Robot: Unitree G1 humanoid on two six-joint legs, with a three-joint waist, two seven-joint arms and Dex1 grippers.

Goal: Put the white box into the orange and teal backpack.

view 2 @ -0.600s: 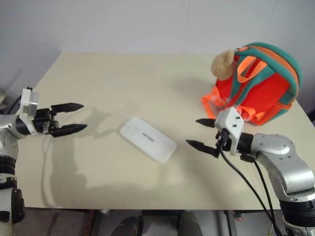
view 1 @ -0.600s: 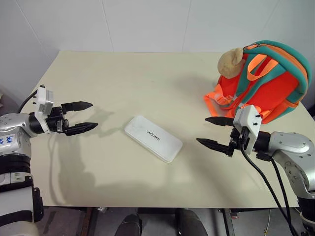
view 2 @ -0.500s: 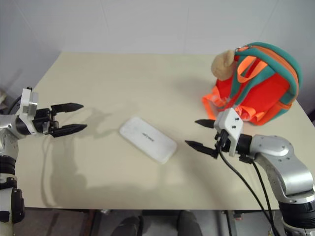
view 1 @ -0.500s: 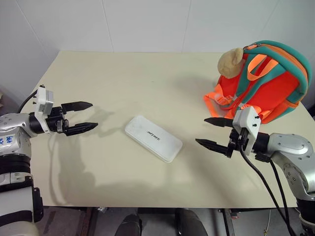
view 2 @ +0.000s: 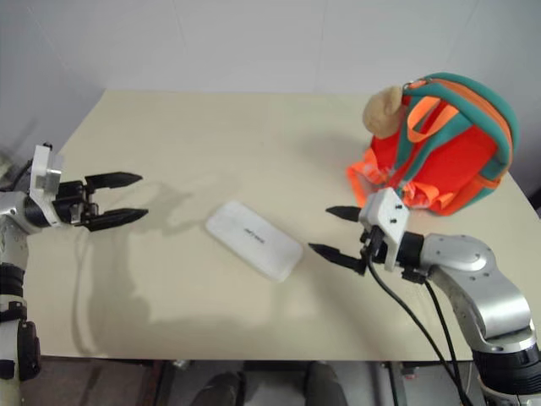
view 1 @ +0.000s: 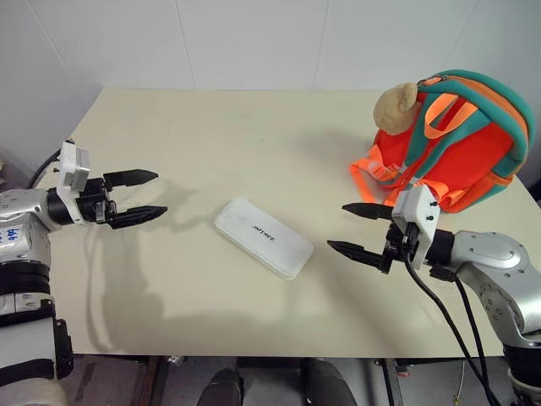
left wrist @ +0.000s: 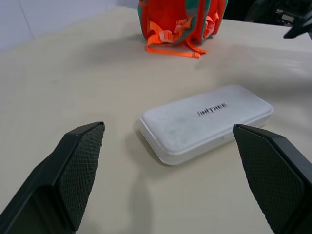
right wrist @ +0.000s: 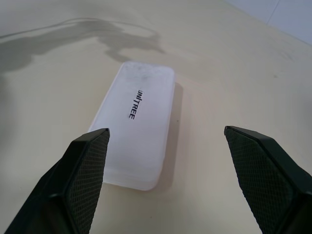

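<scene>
The box (view 1: 263, 238) lies flat on the table (view 1: 254, 144), lettering up, set at a slant, between the two grippers and touched by neither. The right gripper (view 1: 357, 228) hovers just beside the box's near-right end, pointing toward it, its two black fingers spread wide with nothing between them. In the right wrist view the box (right wrist: 138, 121) lies ahead, in line with the gap between the fingers (right wrist: 87, 165), clear of both tips.

The left gripper (view 1: 142, 195) hangs well apart from the box, over the left side of the table, aimed toward it. Its fingers also stand wide apart and hold nothing. In the left wrist view the box (left wrist: 207, 121) lies ahead of the spread fingers (left wrist: 83, 161), long side across, not touched.

The backpack (view 1: 456, 139) stands on the far right of the table, well apart from the box and behind the right gripper. Its teal-edged orange body leans upright, orange straps (view 1: 376, 173) and buckles spilling onto the table toward the box. A tan plush head (view 1: 396, 106) sits at its upper left. Whether its opening is unzipped cannot be told, and nothing can be seen inside it. The box is outside the backpack.
</scene>
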